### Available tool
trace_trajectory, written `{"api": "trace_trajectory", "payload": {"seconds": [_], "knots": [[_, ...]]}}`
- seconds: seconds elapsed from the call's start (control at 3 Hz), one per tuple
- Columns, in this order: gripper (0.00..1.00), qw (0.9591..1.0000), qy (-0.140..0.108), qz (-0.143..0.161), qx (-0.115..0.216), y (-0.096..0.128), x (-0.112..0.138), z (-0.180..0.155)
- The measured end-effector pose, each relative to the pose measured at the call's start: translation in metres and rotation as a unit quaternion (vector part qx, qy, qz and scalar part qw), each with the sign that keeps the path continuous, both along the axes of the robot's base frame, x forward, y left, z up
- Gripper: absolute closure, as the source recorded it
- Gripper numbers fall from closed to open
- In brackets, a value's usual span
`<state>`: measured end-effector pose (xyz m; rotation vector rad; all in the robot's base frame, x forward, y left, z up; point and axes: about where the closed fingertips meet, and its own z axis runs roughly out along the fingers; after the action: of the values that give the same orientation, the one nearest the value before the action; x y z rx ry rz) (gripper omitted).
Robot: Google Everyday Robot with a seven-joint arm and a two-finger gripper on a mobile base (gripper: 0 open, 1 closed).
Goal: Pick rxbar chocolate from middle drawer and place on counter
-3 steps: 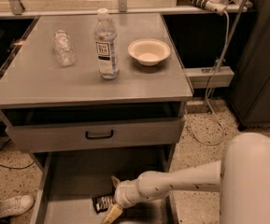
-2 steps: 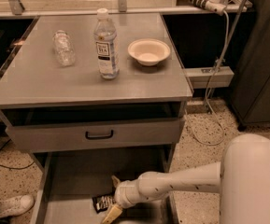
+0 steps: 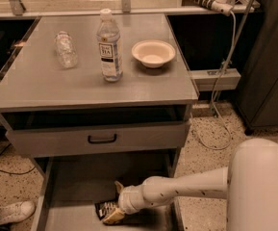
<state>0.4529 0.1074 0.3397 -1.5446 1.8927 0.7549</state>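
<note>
Down in the middle drawer (image 3: 76, 191), at its near end and about midway between the side walls, the gripper (image 3: 115, 203) sits right on the rxbar chocolate (image 3: 104, 209), and its jaws have been closing over the last second. The arm holds the same reach in from the right, and the bar lies flat on the drawer floor where it was. Whether the gripper has closed on the wrapper, I cannot tell from here. No lift yet, so I judge the pick is still being settled, not finished. Just above, the drawer front (image 3: 102, 138) stays shut. Beyond it, the counter (image 3: 81, 83) waits with bare room along its near edge. Farther back stand an upright water bottle (image 3: 109, 47), a bottle lying down (image 3: 65, 49) toward the far left corner, and a bowl (image 3: 153, 53).
</note>
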Motion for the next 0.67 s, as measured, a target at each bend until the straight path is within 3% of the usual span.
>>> {"api": "trace_trajectory", "payload": {"seconds": [0.67], "knots": [[0.89,1.0000,0.000,0.000,0.000,0.0000,0.0000,0.0000]]}}
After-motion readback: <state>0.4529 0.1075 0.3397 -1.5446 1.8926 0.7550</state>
